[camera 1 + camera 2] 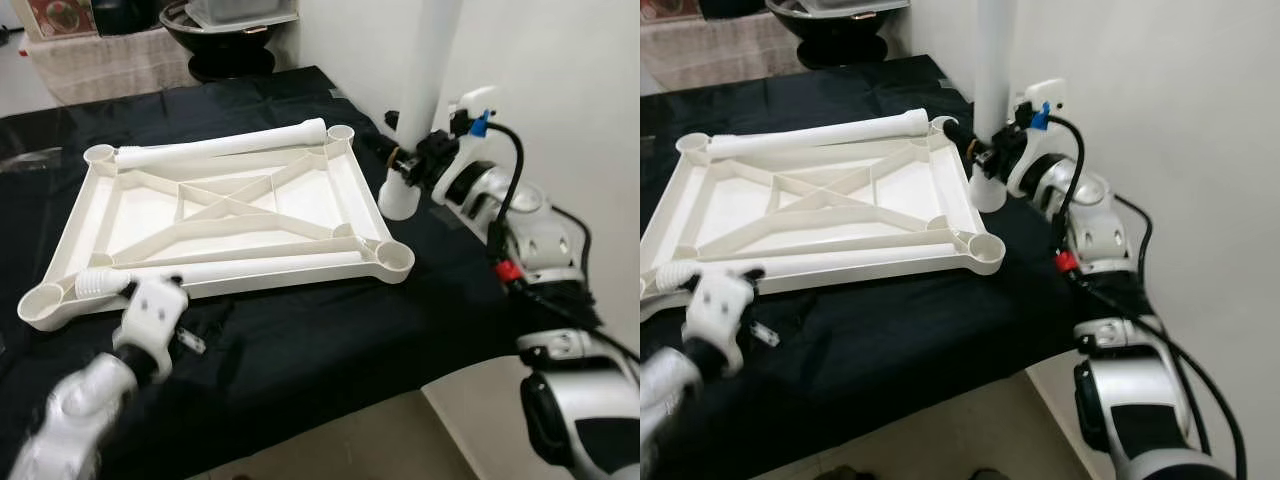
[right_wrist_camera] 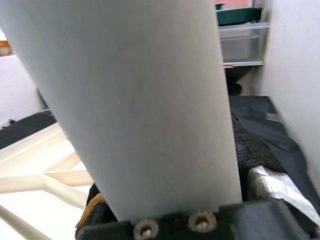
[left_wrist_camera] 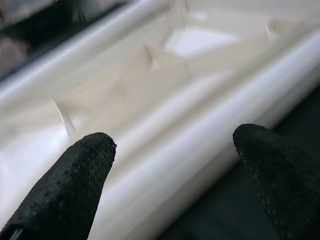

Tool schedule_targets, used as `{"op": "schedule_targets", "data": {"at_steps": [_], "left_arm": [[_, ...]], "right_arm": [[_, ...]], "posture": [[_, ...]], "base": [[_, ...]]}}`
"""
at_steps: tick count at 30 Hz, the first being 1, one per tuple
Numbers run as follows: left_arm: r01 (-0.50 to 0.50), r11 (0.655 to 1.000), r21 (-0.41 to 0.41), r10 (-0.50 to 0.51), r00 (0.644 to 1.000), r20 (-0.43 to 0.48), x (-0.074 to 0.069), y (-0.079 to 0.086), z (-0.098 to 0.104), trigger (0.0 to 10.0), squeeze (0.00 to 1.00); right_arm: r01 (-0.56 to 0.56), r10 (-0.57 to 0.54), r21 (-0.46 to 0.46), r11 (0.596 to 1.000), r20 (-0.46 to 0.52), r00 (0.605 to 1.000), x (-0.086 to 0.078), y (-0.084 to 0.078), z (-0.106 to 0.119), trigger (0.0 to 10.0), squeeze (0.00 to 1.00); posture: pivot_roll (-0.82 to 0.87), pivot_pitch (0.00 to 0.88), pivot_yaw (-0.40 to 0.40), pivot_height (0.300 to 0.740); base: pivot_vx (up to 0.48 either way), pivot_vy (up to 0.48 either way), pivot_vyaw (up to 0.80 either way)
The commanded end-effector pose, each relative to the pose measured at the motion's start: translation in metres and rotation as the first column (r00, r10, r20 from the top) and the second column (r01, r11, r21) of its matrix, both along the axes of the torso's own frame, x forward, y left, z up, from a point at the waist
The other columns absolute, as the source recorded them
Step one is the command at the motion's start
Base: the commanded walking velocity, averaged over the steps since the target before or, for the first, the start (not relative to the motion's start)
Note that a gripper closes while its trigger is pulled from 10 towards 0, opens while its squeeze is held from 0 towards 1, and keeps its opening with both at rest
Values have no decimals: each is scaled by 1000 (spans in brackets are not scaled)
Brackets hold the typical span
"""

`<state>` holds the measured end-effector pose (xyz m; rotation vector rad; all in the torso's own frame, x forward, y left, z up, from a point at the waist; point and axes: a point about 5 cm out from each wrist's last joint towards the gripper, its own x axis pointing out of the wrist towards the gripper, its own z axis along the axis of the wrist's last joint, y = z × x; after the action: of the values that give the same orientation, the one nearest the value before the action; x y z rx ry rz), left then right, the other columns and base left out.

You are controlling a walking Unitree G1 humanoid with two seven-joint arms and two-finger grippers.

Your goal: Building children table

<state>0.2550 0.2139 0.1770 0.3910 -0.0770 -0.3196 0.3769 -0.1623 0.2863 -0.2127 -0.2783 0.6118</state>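
Note:
A white plastic table top (image 1: 150, 215) lies upside down on the black cloth, ribs up, with a round socket at each corner. Two white legs lie on it: one along the far edge (image 1: 220, 140), one along the near edge (image 1: 240, 267). My right gripper (image 1: 408, 165) is shut on a third white leg (image 1: 428, 70), held upright just off the top's right side, its lower end (image 1: 398, 203) near the cloth. My left gripper (image 3: 174, 147) is open at the front left corner, fingers (image 3: 75, 175) spread before the near leg (image 3: 190, 165).
The black cloth (image 1: 330, 330) ends at the table's front edge, with bare floor (image 1: 350, 440) below. A white wall (image 1: 570, 90) stands close on the right. A dark round pot (image 1: 225, 45) and a woven cover (image 1: 110, 60) sit beyond the far edge.

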Motion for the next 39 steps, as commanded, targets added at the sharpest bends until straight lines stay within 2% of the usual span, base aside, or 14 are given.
{"op": "schedule_targets", "data": {"at_steps": [1,4,6,8,9,10,11,13,16,19,24,28,36,39], "left_arm": [[40,999,21,-39,998,-51,2,2,-10,10000,0],[78,996,-49,-83,991,-108,8,-5,-20,10000,0],[78,996,-49,-83,991,-108,8,-5,-20,10000,0],[77,989,-125,-94,986,-137,1,-18,-32,10000,0],[77,989,-125,-94,986,-137,1,-18,-32,10000,0],[55,979,-195,-82,988,-131,-2,-17,-30,10000,0],[85,972,-221,-114,986,-124,-8,-22,-28,10000,0],[85,972,-221,-114,986,-124,-8,-22,-28,10000,0],[226,932,-282,-266,958,-111,-22,-33,-23,10000,0],[287,908,-306,-332,937,-106,-22,-36,-22,10000,0],[359,884,-298,-401,912,-89,-20,-39,-21,10000,0],[365,882,-297,-406,910,-86,-21,-40,-21,10000,0],[359,887,-290,-397,914,-80,-22,-39,-19,10000,0],[360,889,-281,-395,915,-77,-23,-38,-18,10000,0]], "right_arm": [[10,-10,-7,1000,19,1000,0,-4,3,10000,0],[17,-17,-22,1000,4,1000,1,-6,2,10000,0],[17,-17,-22,1000,4,1000,1,-6,2,10000,0],[8,-8,-39,999,-8,1000,1,-8,1,10000,0],[8,-8,-39,999,-8,1000,1,-8,1,10000,0],[-19,19,-27,999,-20,1000,-1,-10,0,10000,0],[-59,59,-19,998,-26,998,-4,-10,0,10000,0],[-59,59,-19,998,-26,998,-4,-10,0,10000,0],[-209,207,-41,977,-50,977,-15,-6,-1,10000,0],[-274,270,-62,960,-63,961,-21,-5,-3,10000,0],[-344,339,-71,936,-70,938,-27,-14,4,10000,0],[-346,341,-96,933,-61,938,-27,-19,8,10000,0],[-361,356,-101,927,-68,932,-27,-19,8,10000,0],[-408,403,-77,910,-66,913,-28,-15,9,10000,0]], "posture": [[8,231,-13,740],[-10,247,2,740],[-10,247,2,740],[-31,272,14,740],[-31,272,14,740],[-27,282,9,740],[-25,299,8,740],[-25,299,8,740],[-22,321,3,740],[-24,328,-1,740],[-24,334,-5,740],[-25,335,-6,740],[-18,341,-6,740],[-12,348,1,740]], "base": [[0,0,0],[0,0,0],[0,0,0],[0,0,0],[0,0,0],[0,0,0],[0,0,0],[0,0,0],[0,0,0],[0,0,0],[0,0,0],[0,0,0],[0,0,0],[0,0,0]]}}
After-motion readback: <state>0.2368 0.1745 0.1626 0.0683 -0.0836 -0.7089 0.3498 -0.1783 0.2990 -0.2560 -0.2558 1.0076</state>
